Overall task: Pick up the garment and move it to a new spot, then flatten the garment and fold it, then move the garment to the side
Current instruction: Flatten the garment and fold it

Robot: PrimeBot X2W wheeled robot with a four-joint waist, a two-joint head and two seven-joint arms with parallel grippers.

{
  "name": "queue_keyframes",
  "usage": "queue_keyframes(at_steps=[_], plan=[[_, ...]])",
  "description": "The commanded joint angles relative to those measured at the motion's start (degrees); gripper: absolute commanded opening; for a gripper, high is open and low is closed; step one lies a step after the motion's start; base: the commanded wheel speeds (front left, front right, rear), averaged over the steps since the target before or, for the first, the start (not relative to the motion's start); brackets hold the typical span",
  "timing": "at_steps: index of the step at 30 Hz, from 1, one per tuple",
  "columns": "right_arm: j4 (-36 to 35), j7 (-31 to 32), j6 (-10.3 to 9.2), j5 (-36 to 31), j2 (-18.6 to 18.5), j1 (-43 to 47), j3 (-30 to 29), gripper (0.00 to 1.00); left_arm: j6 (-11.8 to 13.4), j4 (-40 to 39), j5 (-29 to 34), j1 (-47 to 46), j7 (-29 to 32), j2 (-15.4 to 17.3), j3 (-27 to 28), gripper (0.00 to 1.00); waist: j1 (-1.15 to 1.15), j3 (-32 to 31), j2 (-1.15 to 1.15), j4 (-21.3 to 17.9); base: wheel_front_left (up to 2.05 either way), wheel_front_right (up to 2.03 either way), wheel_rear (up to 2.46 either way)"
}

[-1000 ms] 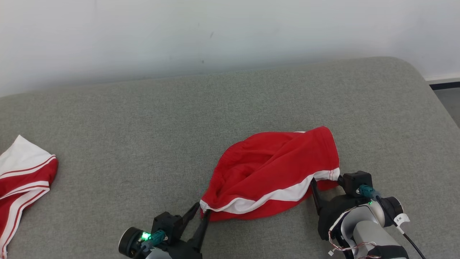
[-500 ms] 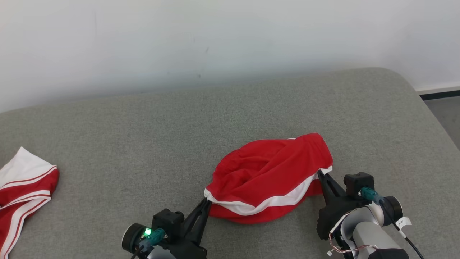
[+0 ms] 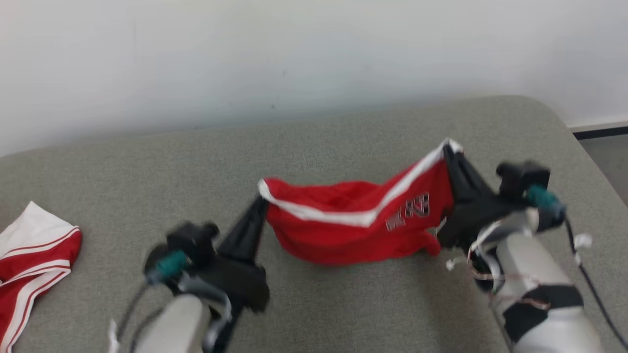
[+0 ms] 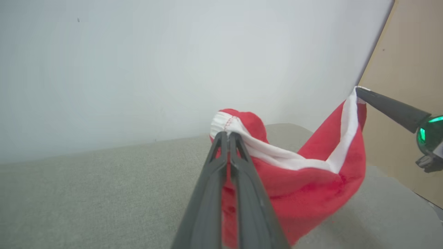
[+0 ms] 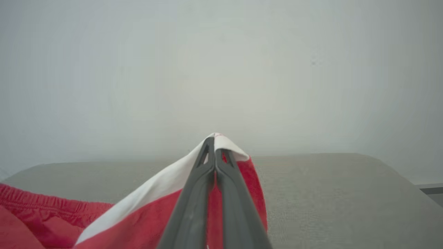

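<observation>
Garment (image 3: 343,230), red with a white band, hangs stretched between my two grippers above the bench (image 3: 343,132), a little right of its middle. Its lowest fold sags close to the grey fabric, and I cannot tell whether it touches. My left gripper (image 3: 261,200) has its fingers pressed together on the white-trimmed left corner. My right gripper (image 3: 448,148) is pinched closed on the opposite corner, held at about the same height. A red-and-white cloth (image 3: 37,255) lies at the bench's left edge, well apart.

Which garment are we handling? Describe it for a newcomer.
On the grey cushion, look centre-right. The red shorts hang between the left end effector and right end effector; unlike the garment lying at the left edge, they're lifted, print showing.
</observation>
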Motion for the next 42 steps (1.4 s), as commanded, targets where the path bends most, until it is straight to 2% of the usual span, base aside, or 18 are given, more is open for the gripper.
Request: queue_keyframes(at_steps=[1,6,9,13,17,21,23,26,27,31,37,42], plan=[[-0.8,1.1,-0.15,0.5,-0.5,-2.1,-0.1,0.00,0.2,0.5,-0.6,-2.7,0.5,1.0,1.2,0.00,0.01,1.7,0.00,-0.8,0.00,0.00,0.00],[0.5,6.1,-0.15,1.6,-0.2,-13.1,0.1,0.00,1.2,2.9,-3.1,-13.9,4.5,2.1,5.2,0.00,0.01,8.8,0.00,-3.1,0.00,0.00,0.00],[3.3,6.8,-0.15,1.2,0.6,-21.2,1.1,0.00,2.1,4.6,-4.1,-21.7,5.5,3.5,7.7,0.00,0.01,14.1,0.00,-4.7,0.00,0.00,0.00],[8.2,3.7,-0.15,0.1,1.9,-33.5,-3.0,0.00,4.3,6.3,-3.8,-33.0,4.8,4.9,10.6,0.00,0.01,21.6,0.00,-6.7,0.00,0.00,0.00],[11.8,-1.2,-0.15,-2.2,3.4,-44.4,-5.0,0.00,5.9,8.9,-3.6,-42.9,1.8,5.4,12.9,0.00,0.01,26.1,0.00,-7.1,0.00,0.00,0.00],[11.0,-3.6,-0.15,-4.0,3.6,-50.2,-6.5,0.00,6.4,8.9,-3.1,-48.2,0.1,4.7,13.9,0.00,0.01,28.3,0.00,-7.0,0.00,0.00,0.00],[7.3,-4.0,-0.15,-6.0,3.7,-52.6,-8.1,0.00,6.1,7.9,-2.7,-50.8,-0.4,4.3,14.7,0.00,0.01,29.4,0.00,-6.6,0.00,0.00,0.00],[-1.6,-3.9,-0.15,-9.8,3.9,-51.6,-9.6,0.00,5.6,4.0,-2.1,-52.5,-0.6,3.4,17.0,0.00,0.01,30.7,0.00,-5.8,0.00,0.00,0.00],[-5.2,-3.9,-0.15,-12.2,4.0,-48.4,-8.7,0.00,4.9,1.1,-1.7,-50.4,-0.5,2.0,18.7,0.00,0.01,31.2,0.00,-4.9,0.00,0.00,0.00],[-6.1,-3.9,-0.15,-13.6,3.8,-42.5,-5.3,0.00,3.2,-0.8,0.0,-43.7,-0.5,0.2,19.1,0.00,0.01,30.7,0.00,-3.2,0.00,0.00,0.00],[-5.4,-3.9,-0.15,-10.3,-0.4,-32.2,0.8,0.00,1.2,-3.1,0.2,-32.5,-0.6,-1.1,18.0,0.00,0.01,28.0,0.00,-1.0,0.00,0.00,0.00],[-6.3,-3.9,-0.15,-7.1,-3.5,-22.9,4.4,0.00,0.7,-3.7,-3.3,-22.7,-0.6,-1.1,15.1,0.00,0.01,23.1,0.00,-0.6,0.00,0.00,0.00]])
